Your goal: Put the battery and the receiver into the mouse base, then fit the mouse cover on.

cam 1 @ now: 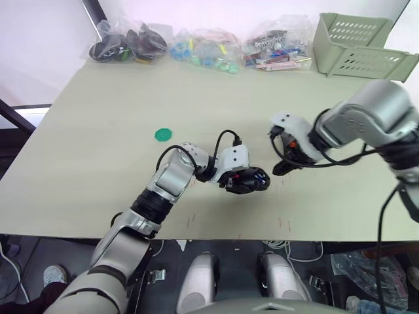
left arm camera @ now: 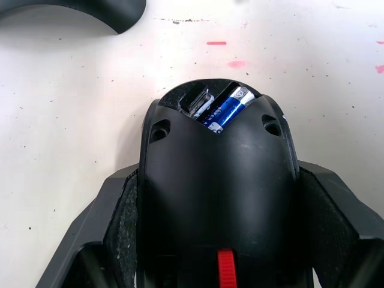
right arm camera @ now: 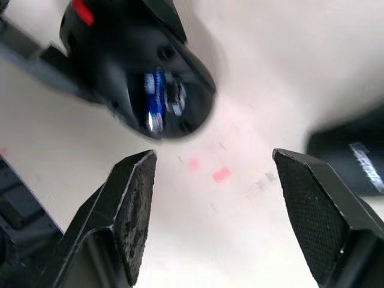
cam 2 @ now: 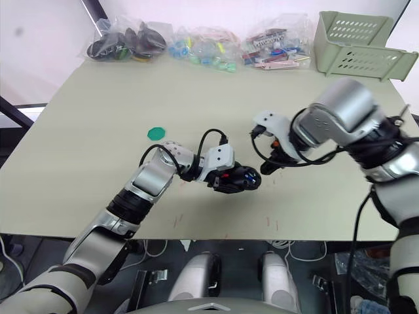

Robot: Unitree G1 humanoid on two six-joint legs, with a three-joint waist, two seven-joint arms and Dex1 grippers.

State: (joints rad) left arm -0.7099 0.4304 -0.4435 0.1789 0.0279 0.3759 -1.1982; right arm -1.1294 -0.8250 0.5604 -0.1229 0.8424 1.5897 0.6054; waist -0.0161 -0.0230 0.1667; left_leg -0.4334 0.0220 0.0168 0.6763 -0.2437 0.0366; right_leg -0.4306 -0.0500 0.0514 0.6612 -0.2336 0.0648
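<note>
My left gripper (cam 1: 243, 179) is shut on the mouse base (left arm camera: 216, 180), a black body with a red patch, held low over the table near its front edge. In the base's open end lie the blue battery (left arm camera: 231, 108) and, beside it, the small whitish receiver (left arm camera: 198, 102). The right gripper (right arm camera: 214, 157) stands open just to the right of the base, with nothing between its fingers. The smooth black mouse cover (right arm camera: 354, 159), with a pale mark, lies on the table close beside the right gripper; its edge also shows as a dark curve (left arm camera: 72, 15) in the left wrist view.
A flat green disc (cam 1: 163, 135) lies to the left of the left arm. Clear bags of small parts (cam 1: 196, 46) line the far edge of the table, with a pale green basket (cam 1: 360, 42) at the back right. The table's front edge (cam 1: 216, 237) is close.
</note>
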